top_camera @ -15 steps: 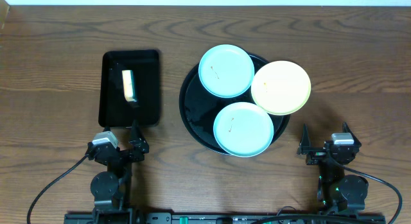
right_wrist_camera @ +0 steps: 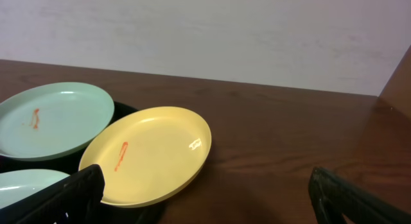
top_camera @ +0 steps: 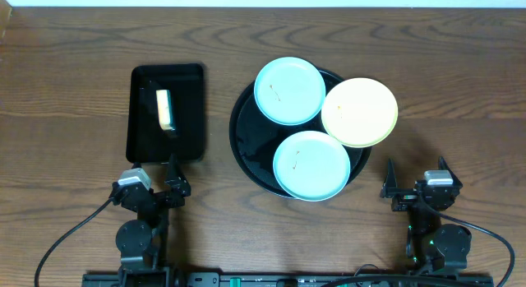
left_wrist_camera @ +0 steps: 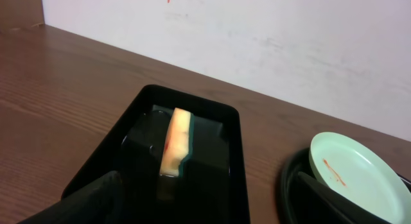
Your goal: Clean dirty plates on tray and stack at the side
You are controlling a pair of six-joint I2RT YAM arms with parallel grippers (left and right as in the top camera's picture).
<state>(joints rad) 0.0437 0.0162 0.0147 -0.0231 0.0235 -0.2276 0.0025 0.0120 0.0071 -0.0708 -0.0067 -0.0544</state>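
Observation:
Three plates rest on the round black tray [top_camera: 246,143]: a pale blue plate [top_camera: 289,90] at the back, a pale blue plate [top_camera: 311,164] at the front, and a pale yellow plate [top_camera: 359,112] overhanging the tray's right rim. Each has an orange smear. The yellow plate [right_wrist_camera: 151,153] and the back blue plate [right_wrist_camera: 51,118] show in the right wrist view; a blue plate [left_wrist_camera: 356,176] shows in the left wrist view. My left gripper [top_camera: 154,188] is open and empty near the front left. My right gripper [top_camera: 415,187] is open and empty near the front right.
A rectangular black tray [top_camera: 167,113] left of the round tray holds a yellow sponge with a green side [top_camera: 165,110], also in the left wrist view [left_wrist_camera: 176,140]. A white wall stands behind the table. Bare wood tabletop [top_camera: 460,90] lies right of the plates.

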